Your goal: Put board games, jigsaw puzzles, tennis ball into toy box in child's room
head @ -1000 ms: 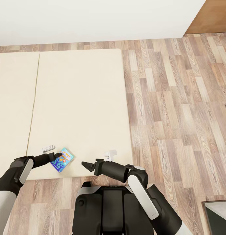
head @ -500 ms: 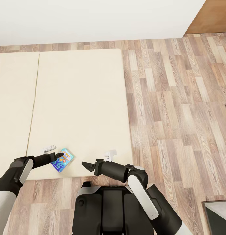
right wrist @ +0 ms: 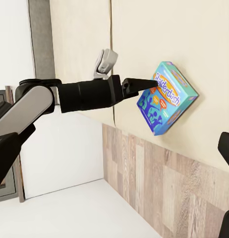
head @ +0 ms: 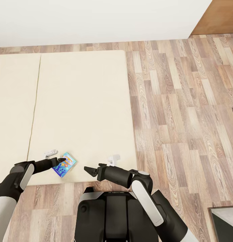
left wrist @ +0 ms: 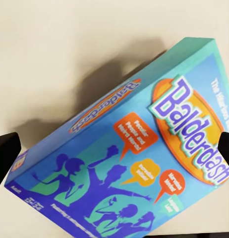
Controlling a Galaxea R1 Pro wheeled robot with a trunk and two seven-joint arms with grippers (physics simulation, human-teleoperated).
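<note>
we are standing at the near edge of the bed [head: 82,111] and working on the first part of the job, getting a board game [head: 64,164] off the mattress. the game is a blue and teal box, lying close to the bed's front edge on our left side. in the right wrist view it is lying flat on the mattress.

our left gripper [head: 61,160] is reaching right at the box, with its dark tips over the box's left part, by the title. in the left wrist view the box [left wrist: 129,153] is sitting between the two finger tips [left wrist: 6,153], so the pincer is spread wide around it, and we cannot tell if the tips are touching it yet. our right gripper [head: 89,170] is hanging open over the bed edge, holding nothing.

we think the next move is squeezing the left pincer on the box and lifting it without letting it slip.

the toy box, the table and the other toys are out of sight from here. we are seeing one game on the bed. the small white shapes near each wrist are too small for us to name
</note>
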